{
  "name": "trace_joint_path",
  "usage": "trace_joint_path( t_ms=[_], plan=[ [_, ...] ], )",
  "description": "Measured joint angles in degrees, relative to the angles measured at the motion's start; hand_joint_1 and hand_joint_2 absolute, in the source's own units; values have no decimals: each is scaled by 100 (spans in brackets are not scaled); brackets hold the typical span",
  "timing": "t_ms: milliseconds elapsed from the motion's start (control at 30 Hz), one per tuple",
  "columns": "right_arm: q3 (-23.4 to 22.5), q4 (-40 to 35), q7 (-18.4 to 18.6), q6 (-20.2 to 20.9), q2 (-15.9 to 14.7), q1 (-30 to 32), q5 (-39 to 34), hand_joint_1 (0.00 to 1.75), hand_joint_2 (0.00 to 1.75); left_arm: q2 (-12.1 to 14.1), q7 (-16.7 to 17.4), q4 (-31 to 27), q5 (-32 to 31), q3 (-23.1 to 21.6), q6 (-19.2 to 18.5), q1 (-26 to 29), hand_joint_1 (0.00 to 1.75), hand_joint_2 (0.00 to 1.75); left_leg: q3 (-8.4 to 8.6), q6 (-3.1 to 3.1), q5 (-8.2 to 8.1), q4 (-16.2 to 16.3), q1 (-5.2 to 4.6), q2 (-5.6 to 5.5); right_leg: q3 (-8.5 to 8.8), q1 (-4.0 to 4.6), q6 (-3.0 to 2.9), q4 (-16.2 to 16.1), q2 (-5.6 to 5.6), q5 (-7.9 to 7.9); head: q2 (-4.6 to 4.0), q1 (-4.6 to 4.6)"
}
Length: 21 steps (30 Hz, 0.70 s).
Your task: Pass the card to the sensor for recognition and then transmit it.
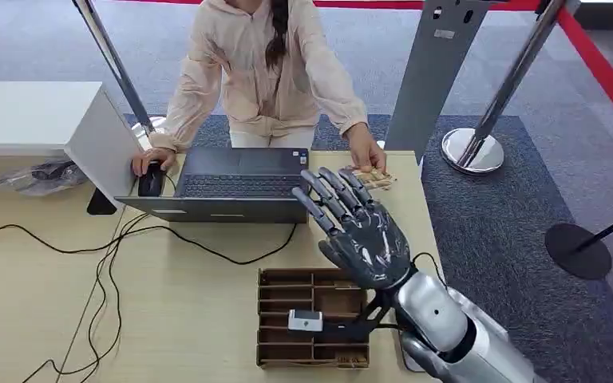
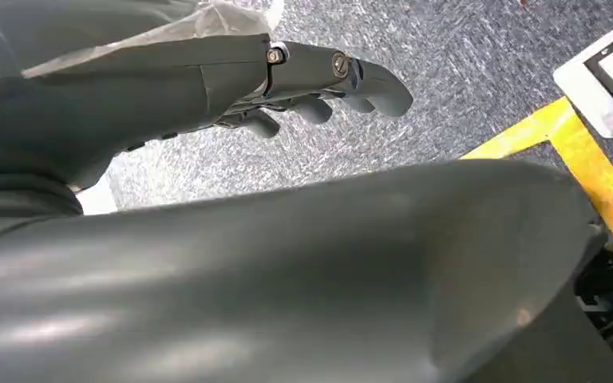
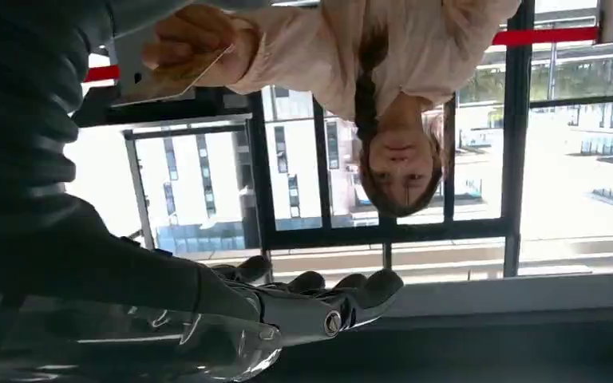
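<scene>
1. The right hand (image 1: pixel 365 231), dark and glossy on its silver arm, is raised palm down over the light wooden table (image 1: pixel 48 279) with its fingers (image 1: pixel 331 191) spread wide and nothing in it. The left hand (image 2: pixel 319 84) hangs low over grey carpet, fingers loosely curled and holding nothing.

2. The landmark is the dark open laptop (image 1: pixel 235 183). The right hand hovers just beside its near right corner, fingertips toward the person.

3. The thin pale card (image 1: pixel 371 177) is held up just beyond the laptop's right edge, in the fingers of the person's hand (image 1: pixel 365 152). It is near the robot's fingertips but apart from them.

4. The step in hand looks like receiving the card. To do it well, I judge the palm should hold level and steady, fingers apart until the card is between them, then close gently on its edges so it does not bend or slip.

5. On the robot's side of the laptop sits a brown slatted cardboard tray (image 1: pixel 275 319); the card probably goes there afterwards, flat.
</scene>
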Motion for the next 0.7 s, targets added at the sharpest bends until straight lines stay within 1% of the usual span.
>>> trace_joint_path(
  t_ms=[267,500,667,700],
  plan=[
    [120,548,275,-220,74,-336,48,0,175,0,13,0,-7,-118,-33,-12,0,0,0,0,0,0,0,0,0,0,0,0,0,0,0,0],
    [96,863,505,-343,127,-569,50,0,175,0,11,0,-4,-183,-46,-13,0,0,0,0,0,0,0,0,-1,0,0,0,0,0,0,0],
    [72,1001,579,-369,162,-665,63,0,175,0,2,0,9,-260,-44,-15,0,0,1,0,0,1,0,0,-1,0,0,0,0,0,0,0],
    [63,1023,581,-367,168,-673,63,3,175,0,2,0,11,-267,-46,-15,0,0,0,0,0,1,0,0,-1,0,0,1,0,0,0,0]
  ],
)
